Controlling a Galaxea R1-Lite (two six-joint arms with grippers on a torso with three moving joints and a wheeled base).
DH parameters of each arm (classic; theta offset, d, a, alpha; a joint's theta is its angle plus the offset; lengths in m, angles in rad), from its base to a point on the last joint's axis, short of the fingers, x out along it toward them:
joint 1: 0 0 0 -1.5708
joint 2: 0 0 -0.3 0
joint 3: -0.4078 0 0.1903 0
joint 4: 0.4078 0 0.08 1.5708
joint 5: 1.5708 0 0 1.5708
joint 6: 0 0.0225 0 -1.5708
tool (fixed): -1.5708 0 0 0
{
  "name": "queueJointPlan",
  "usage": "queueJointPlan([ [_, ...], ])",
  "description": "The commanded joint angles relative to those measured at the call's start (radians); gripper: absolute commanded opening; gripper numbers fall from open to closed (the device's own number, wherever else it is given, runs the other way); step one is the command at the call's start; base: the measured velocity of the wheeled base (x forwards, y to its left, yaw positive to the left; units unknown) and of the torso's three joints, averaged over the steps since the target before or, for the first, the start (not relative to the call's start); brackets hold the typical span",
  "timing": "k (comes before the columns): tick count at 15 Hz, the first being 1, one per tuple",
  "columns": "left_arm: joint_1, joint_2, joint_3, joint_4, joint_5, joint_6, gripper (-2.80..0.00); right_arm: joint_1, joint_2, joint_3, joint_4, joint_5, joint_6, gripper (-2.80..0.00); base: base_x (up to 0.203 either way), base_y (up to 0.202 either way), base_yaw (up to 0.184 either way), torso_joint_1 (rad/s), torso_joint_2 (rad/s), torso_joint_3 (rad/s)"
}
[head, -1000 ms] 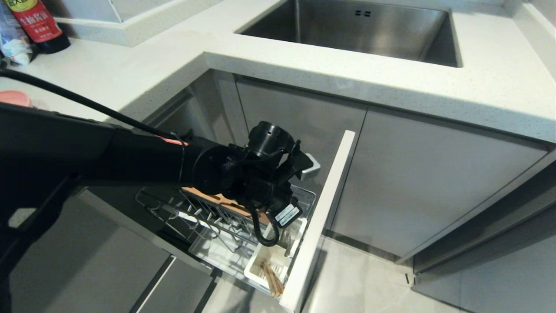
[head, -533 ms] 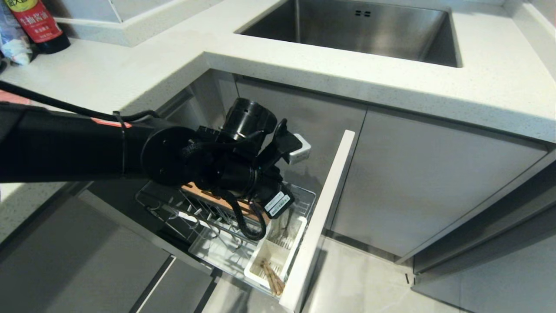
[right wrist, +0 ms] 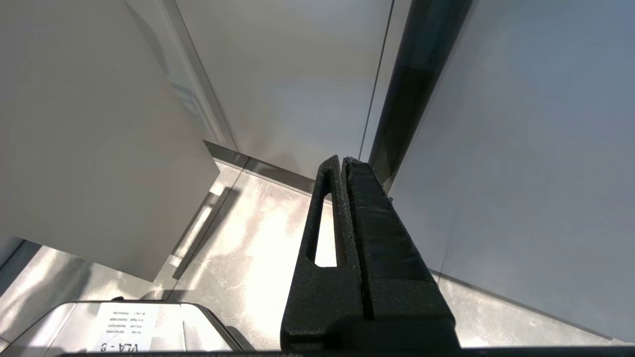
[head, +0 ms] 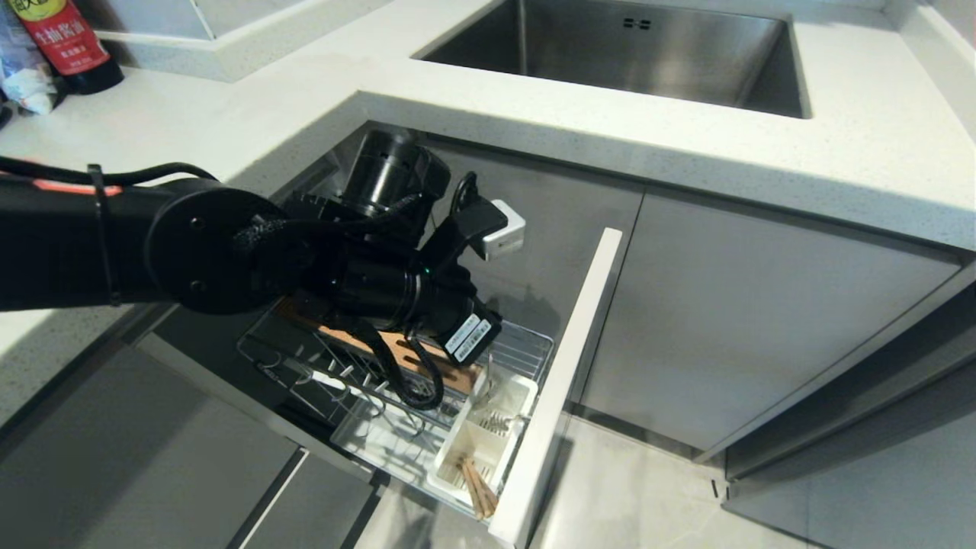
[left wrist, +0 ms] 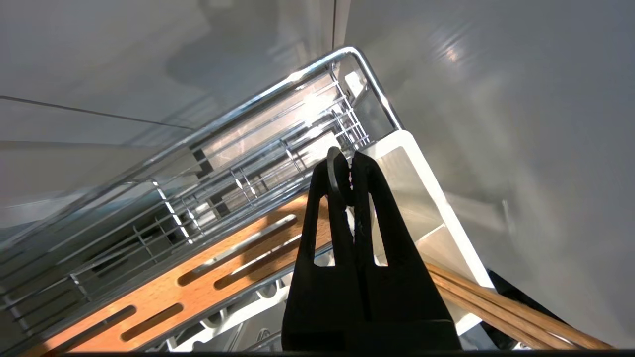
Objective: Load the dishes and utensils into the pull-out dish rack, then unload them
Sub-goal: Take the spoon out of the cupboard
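My left gripper (left wrist: 351,166) hangs over the white utensil caddy (head: 488,441) at the front end of the pull-out dish rack (head: 396,396), pointing steeply down, its two fingers pinched tight on the rounded end of the slim silver fork (left wrist: 333,171); in the head view the fork (head: 505,419) shows as thin metal standing in the caddy's rear compartment, below my wrist. My left arm reaches in from the left, across the rack, with the forearm nearly level and the wrist bent down. In the caddy's front compartment, nearest me, one pair of wooden chopsticks (head: 478,489) leans against the caddy's white wall. Behind the caddy runs one slotted wooden strip (left wrist: 208,277) along the chrome wires; I see no plate or bowl in the rack. My right gripper (right wrist: 345,163) is parked low beside the cabinet doors, over the floor, its fingers pressed together on nothing. Farther off, above the rack, the countertop (head: 686,152) carries one steel sink (head: 633,53), and one red-labelled bottle (head: 65,42) stands in the far left corner
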State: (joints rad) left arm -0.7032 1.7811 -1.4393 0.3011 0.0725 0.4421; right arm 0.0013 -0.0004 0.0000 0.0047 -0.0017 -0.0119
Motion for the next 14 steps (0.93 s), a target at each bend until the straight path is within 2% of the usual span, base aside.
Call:
queueJointPlan([
  [1,0.001,-0.035,0.006,0.001,0.001,0.003,-2.80,0.000,0.000,0.000,0.000,0.000,0.000,-2.80,0.000,0.000,0.000,0.000,0.00,0.000],
  [4,0.001,-0.075,0.007,0.001,0.000,-0.025,-2.80,0.000,0.000,0.000,0.000,0.000,0.000,-2.80,0.000,0.000,0.000,0.000,0.00,0.000],
  [14,0.008,-0.140,0.007,0.000,-0.034,-0.054,-2.80,0.000,0.000,0.000,0.000,0.000,0.000,-2.80,0.000,0.000,0.000,0.000,0.00,0.000],
])
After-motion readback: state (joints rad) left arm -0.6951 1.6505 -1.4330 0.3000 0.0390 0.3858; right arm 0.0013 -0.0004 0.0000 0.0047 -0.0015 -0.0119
